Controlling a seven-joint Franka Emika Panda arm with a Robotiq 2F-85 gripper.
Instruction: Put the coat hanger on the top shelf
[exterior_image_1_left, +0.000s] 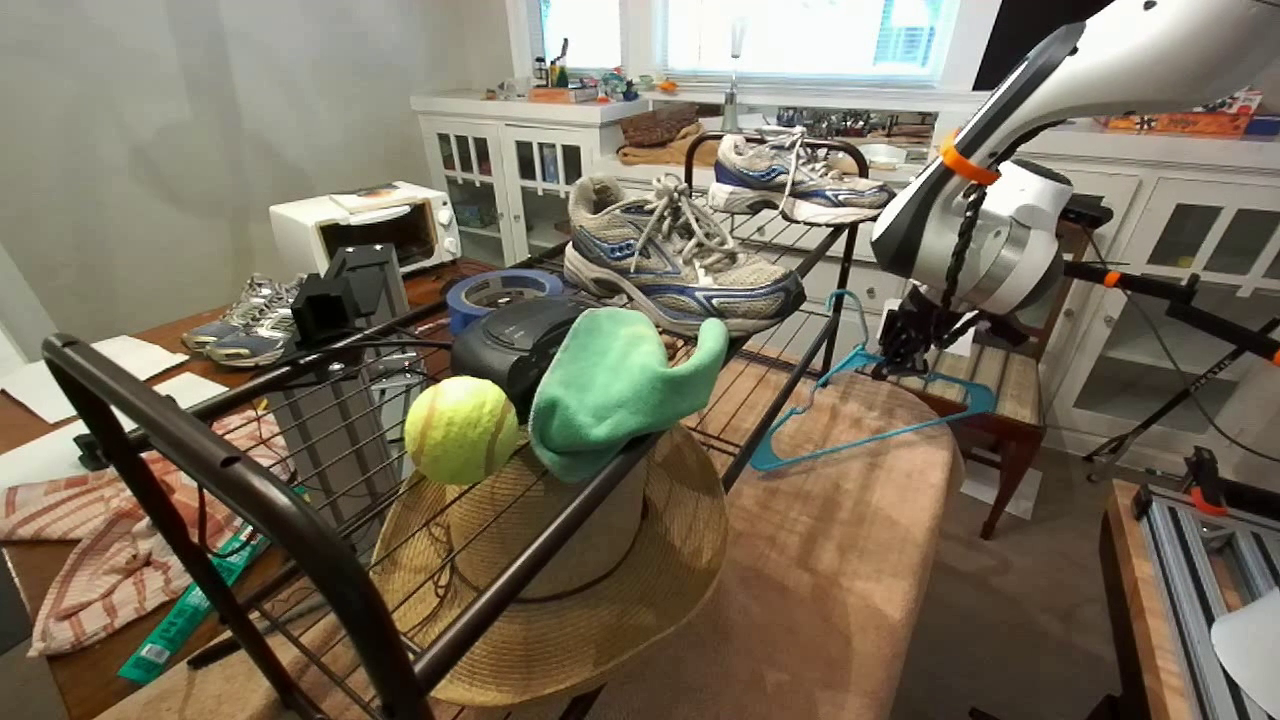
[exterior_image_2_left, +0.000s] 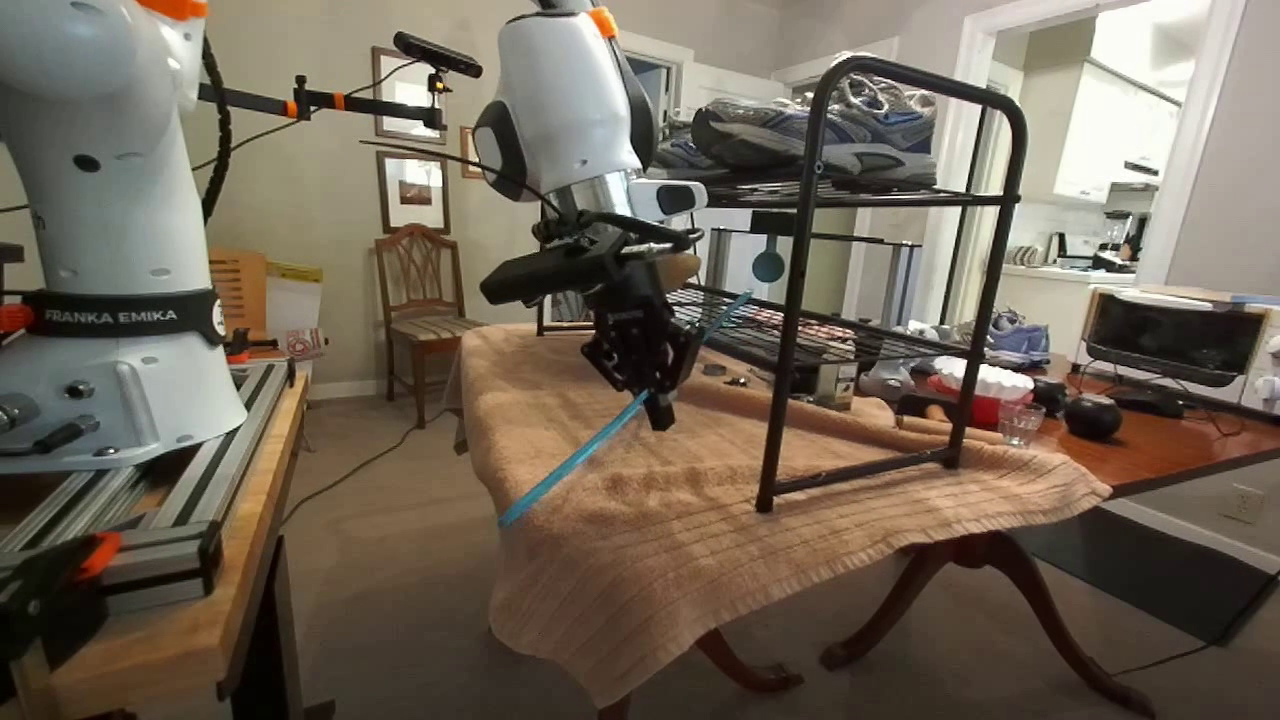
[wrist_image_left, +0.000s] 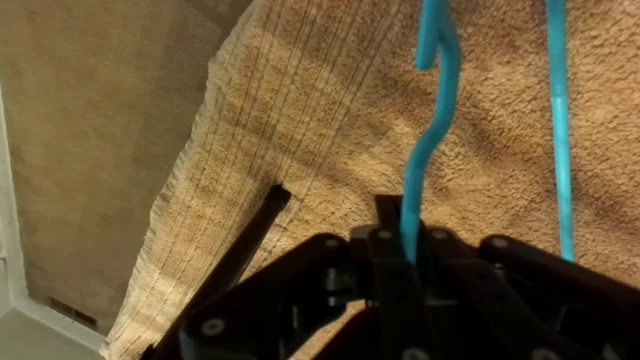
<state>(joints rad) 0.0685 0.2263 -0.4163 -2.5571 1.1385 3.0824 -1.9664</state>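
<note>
Aslant, teal coat hanger (wrist_image_left: 435, 131), one side pinched in the gripper (wrist_image_left: 407, 225).

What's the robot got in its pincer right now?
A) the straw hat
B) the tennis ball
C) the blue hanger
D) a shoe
C, because the wrist view shows a bar of the blue hanger running right into the grip of the pincer.
</note>
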